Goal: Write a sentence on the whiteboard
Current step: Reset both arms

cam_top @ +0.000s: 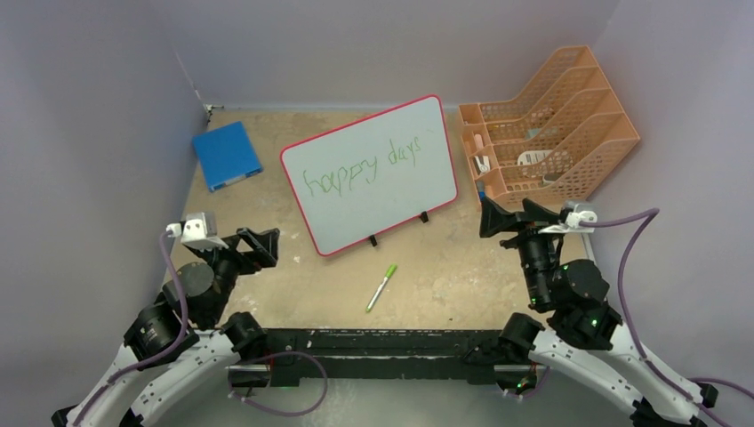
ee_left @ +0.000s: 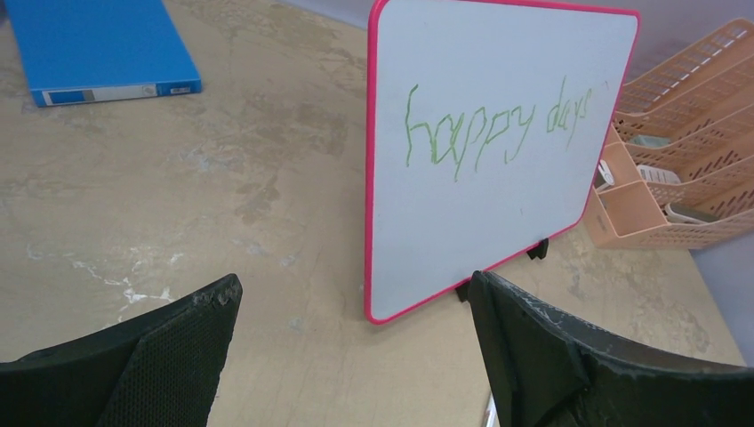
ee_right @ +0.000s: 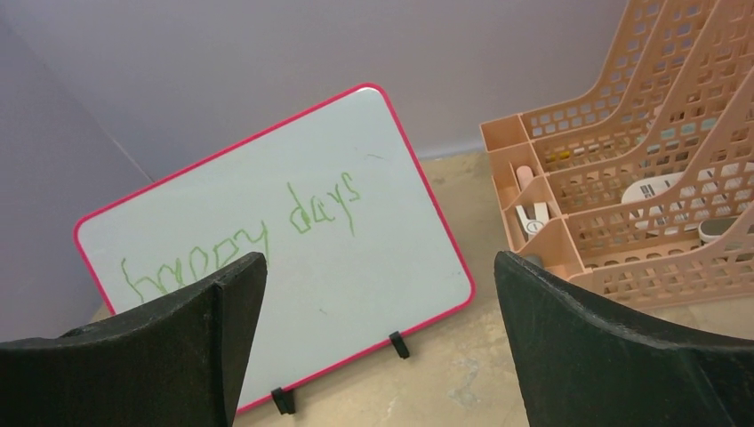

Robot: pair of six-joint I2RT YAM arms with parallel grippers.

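Large white red-rimmed whiteboard point(cam_top: 391, 209): propped centrally on black feet point(cam_top: 373, 240), green cursive sentence point(cam_top: 342, 181) (reads "happy days") slanting up rightward. Left gripper point(cam_top: 263, 245), right gripper point(cam_top: 516, 216): flanking it, just nearer, both spread wide, empty.

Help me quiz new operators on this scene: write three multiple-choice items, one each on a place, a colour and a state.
1. The marker lies:
A. on the table, nearer the arms than the whiteboard
B. behind the whiteboard
C. leaning on the whiteboard

2. The sentence is written in:
A. green
B. black
C. red

3. The left gripper and right gripper are:
A. both shut
B. both open, empty
C. one shut on the marker

Answers:
1. A, it lies flat between the board's feet and the arm bases.
2. A, the letters are green.
3. B, both sets of jaws stand wide with nothing between them.
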